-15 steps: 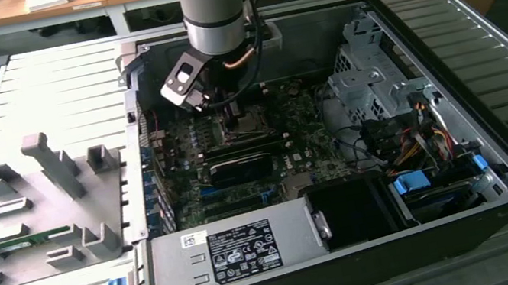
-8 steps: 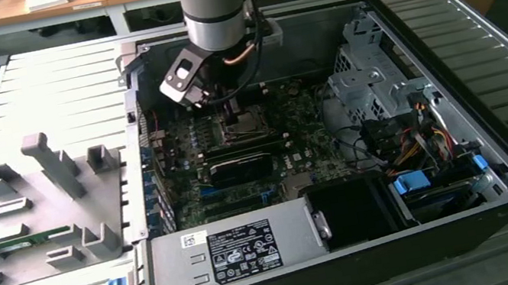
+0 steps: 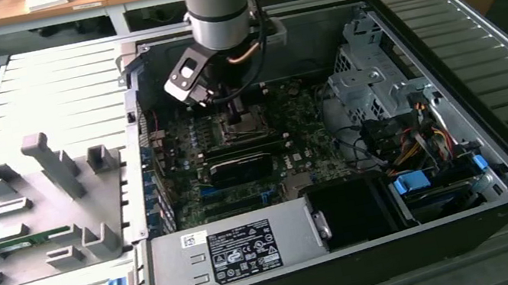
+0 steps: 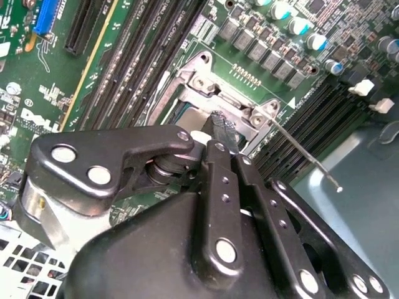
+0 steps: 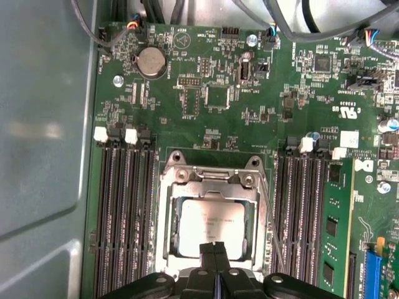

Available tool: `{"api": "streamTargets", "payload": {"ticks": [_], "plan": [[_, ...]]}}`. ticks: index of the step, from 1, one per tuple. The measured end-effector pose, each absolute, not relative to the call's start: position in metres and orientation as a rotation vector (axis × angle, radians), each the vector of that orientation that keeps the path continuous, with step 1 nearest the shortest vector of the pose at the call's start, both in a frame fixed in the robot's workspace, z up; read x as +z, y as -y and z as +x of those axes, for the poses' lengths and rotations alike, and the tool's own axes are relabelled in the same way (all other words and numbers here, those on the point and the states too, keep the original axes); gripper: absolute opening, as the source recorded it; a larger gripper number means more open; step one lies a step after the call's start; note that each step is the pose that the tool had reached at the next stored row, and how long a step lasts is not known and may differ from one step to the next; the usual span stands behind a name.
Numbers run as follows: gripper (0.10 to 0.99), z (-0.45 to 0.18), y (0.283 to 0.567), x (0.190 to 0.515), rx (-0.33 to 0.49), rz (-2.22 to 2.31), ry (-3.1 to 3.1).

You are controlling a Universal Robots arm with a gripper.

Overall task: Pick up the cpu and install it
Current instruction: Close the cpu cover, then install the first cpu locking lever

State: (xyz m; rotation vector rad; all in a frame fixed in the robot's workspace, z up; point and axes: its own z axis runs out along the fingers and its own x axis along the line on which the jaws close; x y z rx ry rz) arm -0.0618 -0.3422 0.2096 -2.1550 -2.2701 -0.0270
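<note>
Motherboard (image 5: 206,93): cpu (image 5: 209,227) in socket, touching gripper (image 5: 215,252) tips.

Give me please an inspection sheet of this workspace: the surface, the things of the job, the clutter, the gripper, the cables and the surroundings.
Surface: a grey slatted table bears an open computer case.
Job's things: the cpu, silver top up, lies inside the socket frame on the motherboard; the thin socket lever stands free.
Clutter: a grey fixture tray on the exterior view's left, with a green memory stick in it.
Gripper: the gripper is over the cpu's edge, fingers together; contact cannot be told.
Cables: coloured wire bundles by the drive cage; black cables along the board edge.
Surroundings: wooden desks behind the table.
</note>
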Motion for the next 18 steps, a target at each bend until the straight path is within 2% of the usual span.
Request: {"api": "streamTargets", "payload": {"ticks": [18], "plan": [[0.122,-0.0523,0.3422,0.2096,-0.027,-2.155,2.27]]}}
